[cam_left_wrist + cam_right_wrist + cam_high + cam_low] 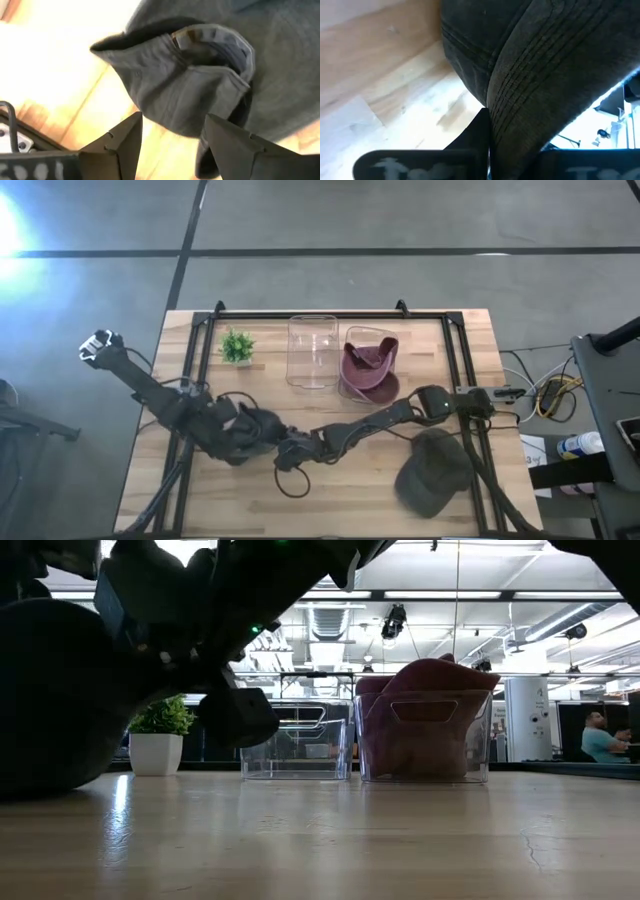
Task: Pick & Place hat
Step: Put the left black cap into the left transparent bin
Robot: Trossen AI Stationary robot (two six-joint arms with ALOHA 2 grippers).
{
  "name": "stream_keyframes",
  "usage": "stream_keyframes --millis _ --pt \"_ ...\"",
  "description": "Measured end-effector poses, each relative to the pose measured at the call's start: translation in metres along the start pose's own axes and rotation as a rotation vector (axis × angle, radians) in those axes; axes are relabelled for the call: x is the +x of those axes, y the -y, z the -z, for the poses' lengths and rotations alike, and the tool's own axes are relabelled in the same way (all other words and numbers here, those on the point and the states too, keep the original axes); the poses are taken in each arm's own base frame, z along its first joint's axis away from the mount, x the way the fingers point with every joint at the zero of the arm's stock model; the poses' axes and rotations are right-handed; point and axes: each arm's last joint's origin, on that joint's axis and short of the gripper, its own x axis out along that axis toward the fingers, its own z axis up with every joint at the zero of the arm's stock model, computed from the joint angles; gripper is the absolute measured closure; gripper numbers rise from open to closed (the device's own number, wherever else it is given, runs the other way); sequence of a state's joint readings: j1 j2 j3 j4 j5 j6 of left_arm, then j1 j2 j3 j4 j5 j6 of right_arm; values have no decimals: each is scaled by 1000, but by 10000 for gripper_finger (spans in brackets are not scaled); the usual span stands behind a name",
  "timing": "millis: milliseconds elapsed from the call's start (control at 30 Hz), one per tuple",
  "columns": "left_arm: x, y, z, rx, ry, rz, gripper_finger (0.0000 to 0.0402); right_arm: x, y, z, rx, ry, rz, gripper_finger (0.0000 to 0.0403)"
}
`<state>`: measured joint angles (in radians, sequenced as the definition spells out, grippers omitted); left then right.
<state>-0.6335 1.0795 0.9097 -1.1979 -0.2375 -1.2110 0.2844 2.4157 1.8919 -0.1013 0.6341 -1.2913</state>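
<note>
Wood surface [200, 500], seen from above. Count: at least three hats, two clear bins, one potted plant [237, 345], two arms.

- Maroon hat [368, 368] sits inside one bin [372, 330]. The other bin [312, 330] is just beside it, and the plant is beyond that.
- Dark hat [435, 470] lies crown-up on the surface beside the right arm's base, outside both bins.
- Both arms fold low over the middle of the surface and block much of the low view. A person [603, 735] sits in the room behind.

Left gripper [172, 122]: jaws partly open and holding nothing. Just ahead of them is grey-black hat cloth, showing an inner band and a strap.

Right gripper [486, 117]: jaws closed. A dark brim with rows of stitching lies right against them; I cannot tell if it is pinched.
</note>
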Motion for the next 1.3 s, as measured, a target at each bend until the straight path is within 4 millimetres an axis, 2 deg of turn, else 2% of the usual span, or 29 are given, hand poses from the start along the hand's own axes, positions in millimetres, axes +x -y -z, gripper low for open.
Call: stream_keyframes --millis 133,267,400,533,900,1033,1200,1300 --pt "6 -3 3 -1 -6 21 191 0 1 0 2 -20 13 390" --pt "23 4 5 -15 6 88 191 0 1 0 3 -19 15 390" --pt "44 12 11 -68 -56 174 191 0 3 0 11 -12 29 390" --pt "51 21 12 -110 -84 271 191 -1 8 -3 4 17 78 390" --pt "48 24 10 -111 -61 305 191 -1 10 -5 15 60 89 390" --pt "31 22 7 -59 -91 281 191 -3 12 -7 14 66 107 390" --pt "8 6 7 20 -132 163 191 -1 13 -4 16 55 107 390" --pt "3 -6 9 30 -122 87 191 -2 13 -6 14 61 107 390"
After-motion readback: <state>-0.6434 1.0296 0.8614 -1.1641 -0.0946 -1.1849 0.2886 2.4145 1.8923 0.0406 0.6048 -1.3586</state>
